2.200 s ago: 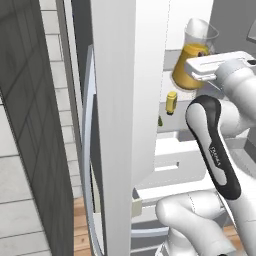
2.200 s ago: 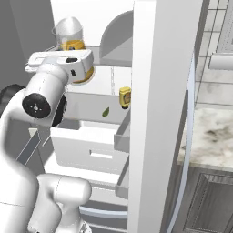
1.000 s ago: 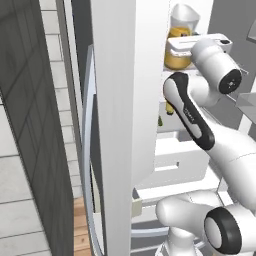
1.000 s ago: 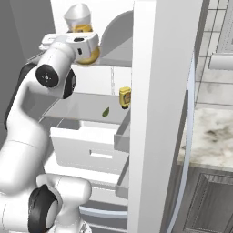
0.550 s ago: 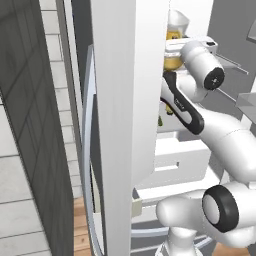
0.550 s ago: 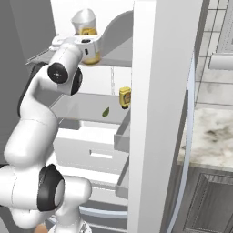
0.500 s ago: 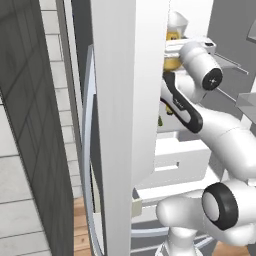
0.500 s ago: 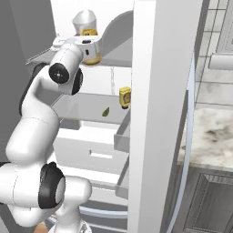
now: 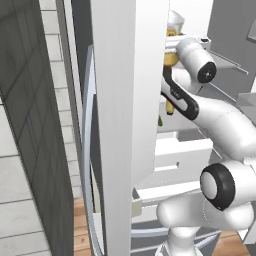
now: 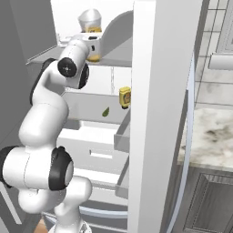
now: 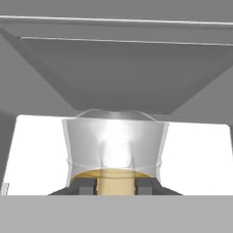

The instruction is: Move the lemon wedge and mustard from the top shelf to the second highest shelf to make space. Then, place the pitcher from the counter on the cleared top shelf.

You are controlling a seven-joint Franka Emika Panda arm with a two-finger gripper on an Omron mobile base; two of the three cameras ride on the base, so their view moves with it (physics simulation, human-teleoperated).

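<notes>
A clear pitcher with amber liquid and a rounded lid sits in my gripper, which is shut on it inside the fridge at the level of the top shelf. I cannot tell whether its base rests on the plate. In the hand view the pitcher stands just ahead of my gripper, with the fingertips clamped on a pale part at its bottom. The mustard and the lemon wedge lie on the second highest shelf. In the left base view the pitcher peeks out past the door above the arm.
The open fridge door stands close on the right of the arm; in the left base view the door hides much of the fridge. A white drawer sits under the shelves. The counter lies beyond the door.
The arm has lifted the pitcher and carried it deeper into the fridge, up to the top shelf. The mustard and lemon wedge have stayed put.
</notes>
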